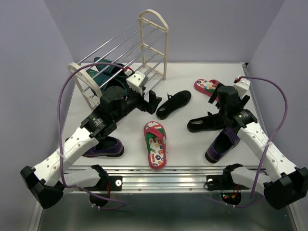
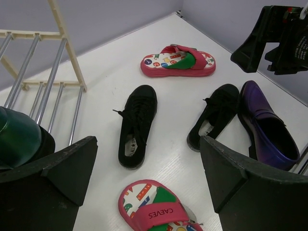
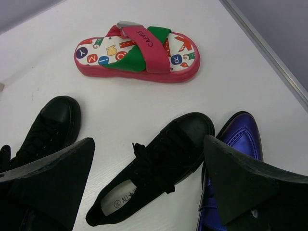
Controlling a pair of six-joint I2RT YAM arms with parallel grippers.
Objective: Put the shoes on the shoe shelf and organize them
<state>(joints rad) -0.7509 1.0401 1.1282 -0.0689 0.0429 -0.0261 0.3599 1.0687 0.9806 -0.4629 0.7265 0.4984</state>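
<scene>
— Six shoes logged loose on the surface (image 1: 192, 72): two black shoes (image 1: 174, 103), two red flip-flops (image 1: 155, 144), two purple loafers (image 1: 222, 144). Only dark green shoes (image 2: 17, 137) lodged on the shoe shelf (image 1: 154, 21), low tier, left end. Judged barely begun.
— Jaws?
— Left jaws spread wide, holding nothing, hovering just in front of the shelf. Right jaws likewise apart and unloaded, poised above one black shoe, beside a purple loafer.
— Edges and room?
— Far flip-flop (image 1: 207, 87) near the right rim; both loafers close to the near rail (image 1: 159, 171). Upper tiers showing bare rods (image 1: 115, 39), so ample space for the rest. Bare patch between shelf and centre black shoe usable as an approach lane. Caution advised around those thin rods.
</scene>
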